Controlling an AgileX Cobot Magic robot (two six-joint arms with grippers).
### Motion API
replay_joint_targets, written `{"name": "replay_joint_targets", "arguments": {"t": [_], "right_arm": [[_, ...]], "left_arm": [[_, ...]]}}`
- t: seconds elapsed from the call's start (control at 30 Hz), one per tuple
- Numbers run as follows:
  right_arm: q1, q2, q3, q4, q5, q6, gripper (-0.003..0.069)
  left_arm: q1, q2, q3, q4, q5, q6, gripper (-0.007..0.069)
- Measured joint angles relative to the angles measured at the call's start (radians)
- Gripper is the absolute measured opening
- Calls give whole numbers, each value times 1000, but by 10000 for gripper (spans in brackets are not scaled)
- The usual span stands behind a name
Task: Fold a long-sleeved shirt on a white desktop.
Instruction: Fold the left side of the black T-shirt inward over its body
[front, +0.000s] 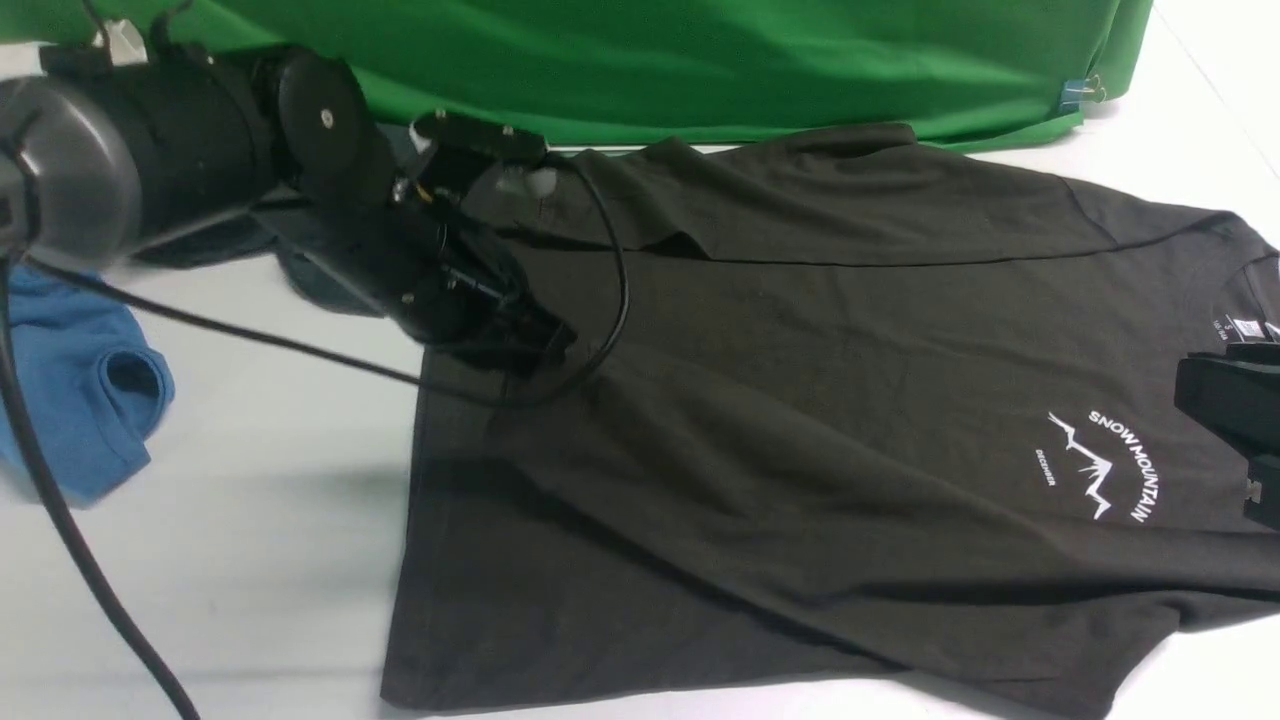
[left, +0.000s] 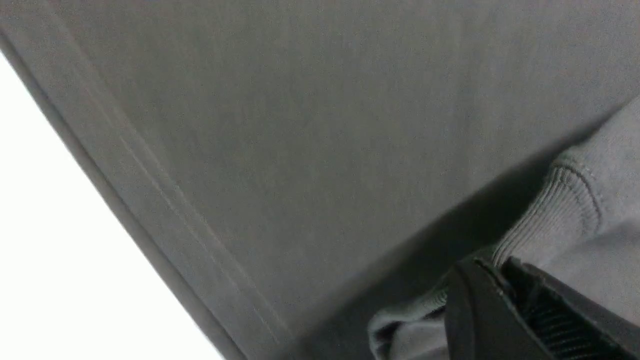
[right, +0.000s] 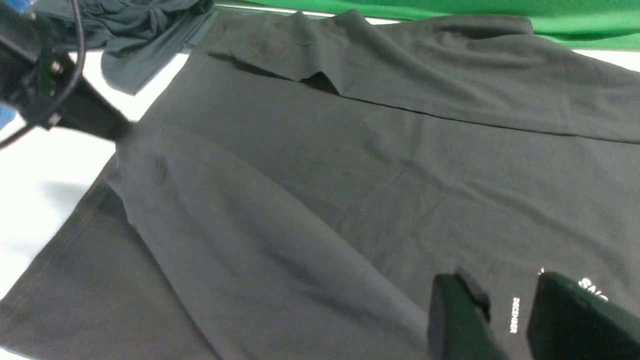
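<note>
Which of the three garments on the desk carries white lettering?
The large charcoal-brown long-sleeved shirt: SNOW MOUNTAIN arcs in white across its chest. The blue garment and the bunched teal-grey garment show no print.

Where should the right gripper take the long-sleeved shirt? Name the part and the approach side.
Probably the collar edge of the long-sleeved shirt, by the neck label, coming in from the robot's right: that end lies flat and free beside the open right gripper, while the left gripper holds the sleeve cuff.
</note>
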Motion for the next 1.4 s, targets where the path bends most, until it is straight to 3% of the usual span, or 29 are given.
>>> {"name": "replay_joint_targets", "arguments": {"t": [0.7,1.4], "right_arm": [[0,0,0,0,0,-34,240],[0,0,0,-1,0,-34,240]], "left_arm": [[0,43,-97,38,-236,10,36],[0,103,-202,131,-278,10,36]]}}
